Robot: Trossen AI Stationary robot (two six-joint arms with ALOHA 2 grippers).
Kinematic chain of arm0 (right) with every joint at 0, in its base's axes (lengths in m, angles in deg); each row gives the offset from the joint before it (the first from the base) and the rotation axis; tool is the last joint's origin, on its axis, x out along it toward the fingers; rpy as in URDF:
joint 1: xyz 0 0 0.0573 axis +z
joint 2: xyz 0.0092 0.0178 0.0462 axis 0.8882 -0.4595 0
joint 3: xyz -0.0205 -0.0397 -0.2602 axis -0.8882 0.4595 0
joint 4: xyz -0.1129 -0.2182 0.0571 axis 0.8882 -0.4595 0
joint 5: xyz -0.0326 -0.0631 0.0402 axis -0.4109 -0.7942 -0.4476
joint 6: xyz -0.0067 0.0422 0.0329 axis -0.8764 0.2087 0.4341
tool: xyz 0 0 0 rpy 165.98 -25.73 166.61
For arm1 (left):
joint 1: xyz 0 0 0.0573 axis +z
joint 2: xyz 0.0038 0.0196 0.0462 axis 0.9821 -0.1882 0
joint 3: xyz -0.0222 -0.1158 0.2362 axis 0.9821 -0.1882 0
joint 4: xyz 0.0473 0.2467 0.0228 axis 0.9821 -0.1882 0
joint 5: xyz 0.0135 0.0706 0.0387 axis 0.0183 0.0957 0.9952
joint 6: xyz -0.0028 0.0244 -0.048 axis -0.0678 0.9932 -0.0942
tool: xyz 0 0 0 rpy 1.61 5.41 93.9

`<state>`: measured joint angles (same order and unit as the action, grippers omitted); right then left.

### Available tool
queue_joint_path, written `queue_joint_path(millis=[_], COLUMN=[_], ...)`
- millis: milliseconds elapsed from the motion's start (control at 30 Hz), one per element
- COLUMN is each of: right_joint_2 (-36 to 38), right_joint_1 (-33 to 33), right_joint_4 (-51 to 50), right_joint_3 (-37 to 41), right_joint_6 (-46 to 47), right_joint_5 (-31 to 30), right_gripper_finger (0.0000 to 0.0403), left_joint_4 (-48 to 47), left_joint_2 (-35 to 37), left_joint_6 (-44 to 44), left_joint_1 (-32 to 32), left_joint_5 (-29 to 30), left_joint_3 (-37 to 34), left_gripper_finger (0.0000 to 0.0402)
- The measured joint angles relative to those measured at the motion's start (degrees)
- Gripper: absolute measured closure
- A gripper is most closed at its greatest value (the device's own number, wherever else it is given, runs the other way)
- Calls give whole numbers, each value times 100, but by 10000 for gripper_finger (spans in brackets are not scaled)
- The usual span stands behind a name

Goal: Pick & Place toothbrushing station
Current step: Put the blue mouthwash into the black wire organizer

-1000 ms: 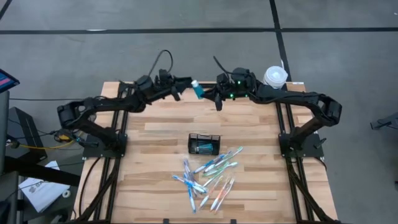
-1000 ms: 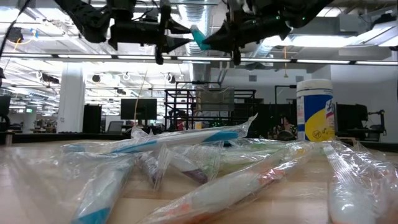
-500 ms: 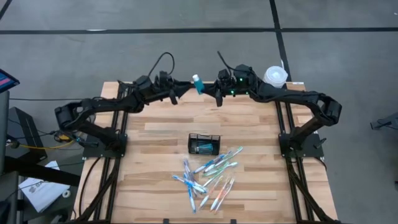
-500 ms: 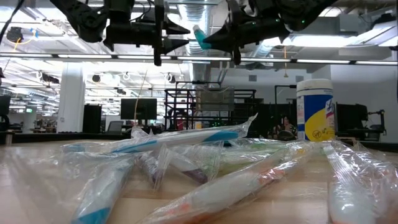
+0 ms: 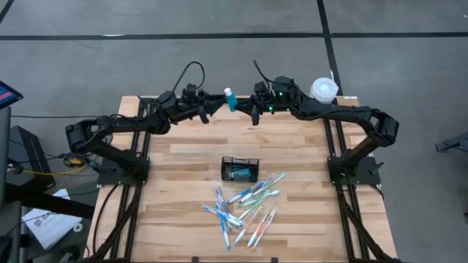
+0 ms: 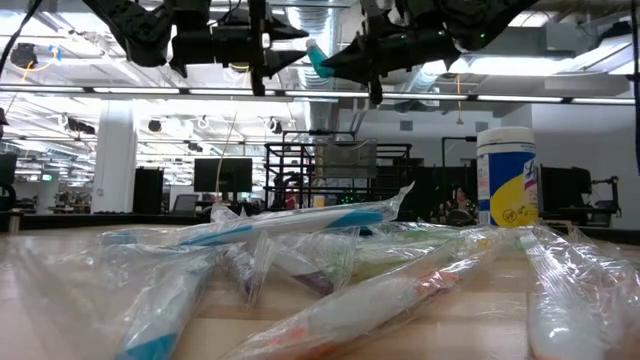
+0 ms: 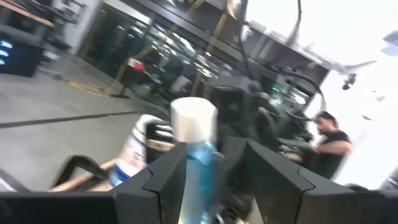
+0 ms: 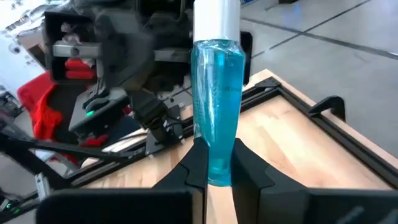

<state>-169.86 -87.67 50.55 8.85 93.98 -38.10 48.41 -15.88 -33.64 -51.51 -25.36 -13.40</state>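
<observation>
Right gripper, raised over the table's far edge, clamps the lower end of a blue-filled, white-capped tube; compared with a second earlier, the tube sits slightly farther back and more upright. Left gripper has drawn off the tube, its fingers parted on either side without touching. The toothbrushing station stands unmoved mid-table, beside the bagged toothbrushes.

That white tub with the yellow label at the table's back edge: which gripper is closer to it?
Right. The right gripper is closer to the tub, holding a blue tube; the left gripper hangs beyond the tube.
</observation>
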Motion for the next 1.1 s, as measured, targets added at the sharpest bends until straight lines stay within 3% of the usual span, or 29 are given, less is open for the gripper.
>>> queue_joint_path(millis=[167, 433, 667, 1100], right_joint_2=[-613, -1107, -975, -759], right_joint_1=[297, 427, 87, -137], right_joint_4=[-125, -1102, -1840, -1550], right_joint_3=[-589, -1817, -1873, -1813], right_joint_6=[-5, -635, -902, -968], right_joint_5=[323, 151, -9, -18], right_gripper_finger=[374, 374, 374, 374], left_joint_4=[19, 6, -9, 27], left_joint_2=[0, 3, 0, 2], left_joint_6=[-1, 17, 47, 2], left_joint_1=[-10, 41, 118, 243], left_joint_5=[-39, -30, 18, -153], left_joint_3=[2, 4, -3, -3], left_gripper_finger=[242, 243, 243, 243])
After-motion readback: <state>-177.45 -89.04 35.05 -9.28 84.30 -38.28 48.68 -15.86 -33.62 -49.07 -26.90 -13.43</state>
